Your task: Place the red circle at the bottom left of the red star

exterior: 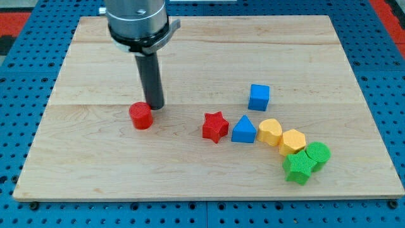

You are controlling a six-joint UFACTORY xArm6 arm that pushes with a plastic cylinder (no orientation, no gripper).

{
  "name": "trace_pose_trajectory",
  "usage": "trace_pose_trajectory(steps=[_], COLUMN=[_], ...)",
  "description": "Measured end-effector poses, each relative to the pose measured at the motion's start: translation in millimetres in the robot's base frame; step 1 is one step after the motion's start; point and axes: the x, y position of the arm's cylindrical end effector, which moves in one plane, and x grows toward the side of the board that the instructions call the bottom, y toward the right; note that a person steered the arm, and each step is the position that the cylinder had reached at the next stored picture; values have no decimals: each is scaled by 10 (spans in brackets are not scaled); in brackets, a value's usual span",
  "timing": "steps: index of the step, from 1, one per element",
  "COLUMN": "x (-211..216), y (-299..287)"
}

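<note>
The red circle (140,116) lies on the wooden board (209,50), left of centre. The red star (215,126) lies to its right, about a hundred pixels away and slightly lower in the view. My tip (155,106) stands at the red circle's upper right edge, touching or almost touching it. The dark rod rises from there to the grey arm end at the view's top.
A blue triangle (243,130) sits right next to the red star. A blue cube (259,97) lies above it. Two yellow blocks (270,132) (293,142) and two green blocks (298,168) (317,154) trail toward the board's lower right.
</note>
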Motion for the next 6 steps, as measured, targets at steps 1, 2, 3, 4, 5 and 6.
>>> trace_pose_trajectory(steps=[1, 2, 3, 4, 5, 6], x=[-178, 134, 337, 395, 137, 267], y=[-633, -344, 400, 1133, 519, 358])
